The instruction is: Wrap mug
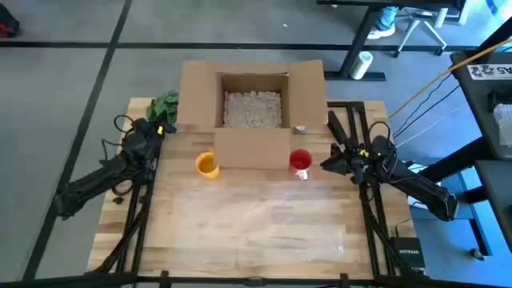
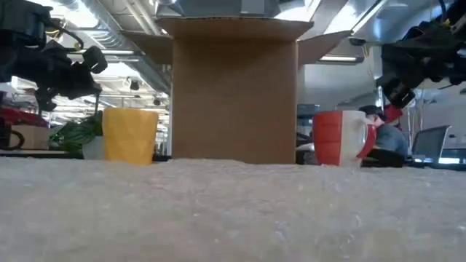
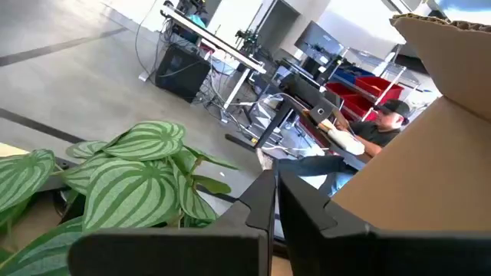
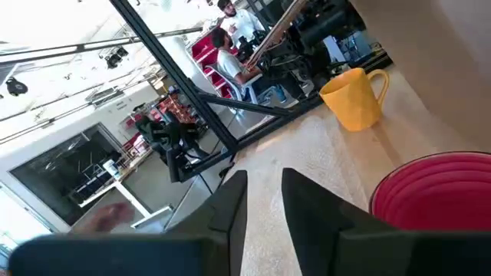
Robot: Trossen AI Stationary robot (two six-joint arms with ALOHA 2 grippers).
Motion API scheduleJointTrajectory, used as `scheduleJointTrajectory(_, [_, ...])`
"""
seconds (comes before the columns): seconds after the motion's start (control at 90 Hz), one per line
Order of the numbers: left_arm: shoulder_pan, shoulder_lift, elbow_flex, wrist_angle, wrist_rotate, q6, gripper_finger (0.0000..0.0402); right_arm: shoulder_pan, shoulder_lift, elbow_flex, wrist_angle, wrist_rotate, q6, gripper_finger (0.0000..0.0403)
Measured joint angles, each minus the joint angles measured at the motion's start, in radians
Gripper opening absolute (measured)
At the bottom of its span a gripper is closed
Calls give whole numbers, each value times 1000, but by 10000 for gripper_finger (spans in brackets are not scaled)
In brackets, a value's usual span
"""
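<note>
A red mug (image 1: 300, 162) with a white handle stands upright on the wooden table (image 1: 184, 248), in front of the box's right corner. A yellow mug (image 1: 207, 165) stands at the box's left corner. A clear sheet of bubble wrap (image 1: 264, 228) lies flat on the table nearer the front. My right gripper (image 1: 324, 166) hovers just right of the red mug (image 4: 437, 199), its fingers a little apart and holding nothing. My left gripper (image 1: 164, 128) is shut and holds nothing, raised at the far left beside the box.
An open cardboard box (image 1: 253, 112) filled with packing peanuts stands at the far middle, its flaps spread. A green leafy plant (image 1: 166, 105) sits at the far left by my left gripper. People sit at desks in the room beyond.
</note>
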Motion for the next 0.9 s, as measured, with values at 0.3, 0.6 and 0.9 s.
scheduleJointTrajectory(0.3, [0, 0, 0, 0, 0, 0, 0, 0, 0, 0, 0, 0, 0, 69])
scheduleJointTrajectory(0.6, [0, 0, 0, 0, 0, 0, 0, 0, 0, 0, 7, 164, 120, 69])
scheduleJointTrajectory(0.9, [0, 0, 0, 0, 0, 0, 0, 0, 0, 0, 8, 307, 137, 69])
